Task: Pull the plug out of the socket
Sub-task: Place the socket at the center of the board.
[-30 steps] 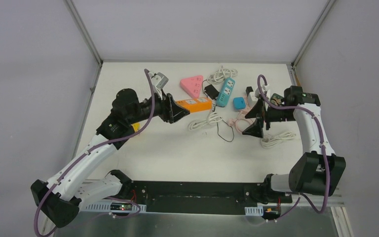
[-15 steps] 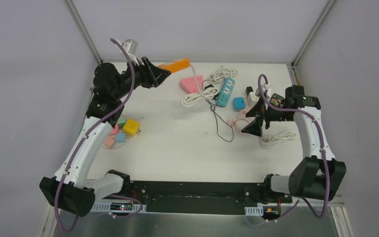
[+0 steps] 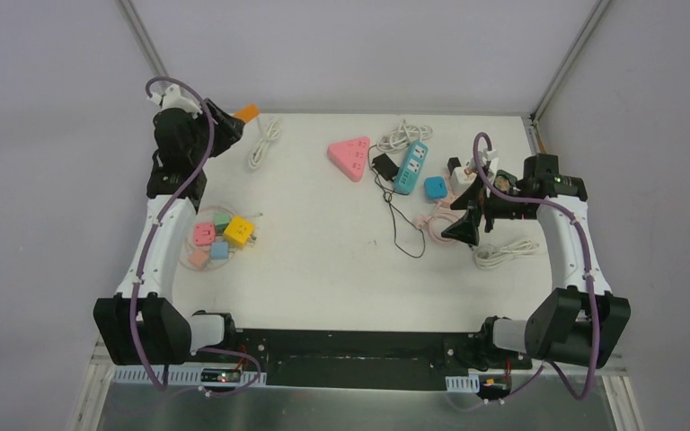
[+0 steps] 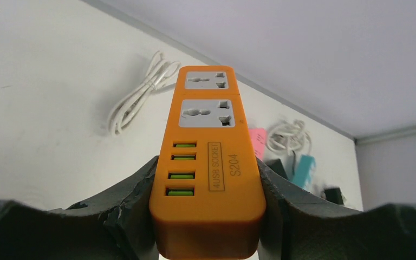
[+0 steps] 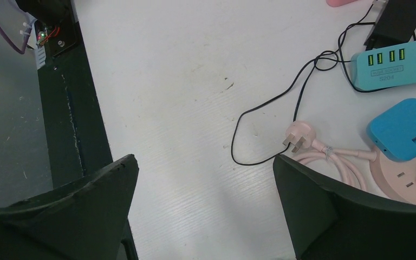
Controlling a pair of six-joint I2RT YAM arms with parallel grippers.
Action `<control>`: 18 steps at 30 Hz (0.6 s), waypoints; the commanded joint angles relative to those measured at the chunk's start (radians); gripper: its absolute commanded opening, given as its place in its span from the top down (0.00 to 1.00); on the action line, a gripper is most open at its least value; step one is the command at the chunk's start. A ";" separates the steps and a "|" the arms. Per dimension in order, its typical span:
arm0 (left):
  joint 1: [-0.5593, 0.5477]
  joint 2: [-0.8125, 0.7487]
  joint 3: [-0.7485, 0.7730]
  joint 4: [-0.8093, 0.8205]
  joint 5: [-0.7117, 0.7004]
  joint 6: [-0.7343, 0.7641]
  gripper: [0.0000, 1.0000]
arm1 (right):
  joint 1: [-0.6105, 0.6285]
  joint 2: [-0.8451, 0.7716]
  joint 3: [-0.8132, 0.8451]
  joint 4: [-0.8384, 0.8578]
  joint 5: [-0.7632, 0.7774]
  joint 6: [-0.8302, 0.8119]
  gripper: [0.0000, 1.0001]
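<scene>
Now left claw [image 4: 207,169] clamps orange socket strip [image 4: 208,130] at its end; right claw [image 5: 205,161] gapes.

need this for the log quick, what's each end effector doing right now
left end effector: closed on the orange power strip
right end effector: open, holding nothing

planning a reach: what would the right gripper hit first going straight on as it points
The open right gripper would likely meet bare table, close beside the black cable and pink plug; depth is unclear.
</scene>
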 commanded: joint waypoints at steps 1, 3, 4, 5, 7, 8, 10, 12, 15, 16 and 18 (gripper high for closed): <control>0.066 -0.016 -0.043 0.064 -0.197 -0.016 1.00 | -0.008 -0.019 0.004 0.025 -0.014 0.011 0.00; 0.087 0.012 -0.071 0.064 -0.243 -0.048 1.00 | -0.009 -0.020 0.004 0.024 -0.013 0.012 0.00; 0.096 0.028 -0.085 0.065 -0.266 -0.065 1.00 | -0.010 -0.020 0.003 0.024 -0.013 0.012 0.00; 0.103 0.042 -0.098 0.063 -0.283 -0.082 1.00 | -0.011 -0.019 0.004 0.025 -0.013 0.012 0.00; 0.114 0.069 -0.129 0.065 -0.310 -0.111 1.00 | -0.014 -0.016 0.004 0.025 -0.013 0.012 0.00; 0.117 0.082 -0.142 0.064 -0.332 -0.127 1.00 | -0.015 -0.014 0.004 0.025 -0.012 0.012 0.00; 0.123 0.110 -0.164 0.048 -0.376 -0.169 1.00 | -0.017 -0.012 0.004 0.025 -0.011 0.012 0.00; 0.126 0.148 -0.174 0.010 -0.417 -0.217 0.98 | -0.019 -0.011 0.003 0.025 -0.010 0.012 0.00; 0.127 0.208 -0.175 -0.041 -0.431 -0.272 0.96 | -0.023 -0.011 0.004 0.024 -0.010 0.012 0.00; 0.127 0.227 -0.176 -0.053 -0.425 -0.288 0.95 | -0.024 -0.011 0.003 0.025 -0.010 0.012 0.00; 0.127 0.265 -0.176 -0.072 -0.416 -0.312 0.94 | -0.026 -0.011 0.002 0.023 -0.011 0.012 0.00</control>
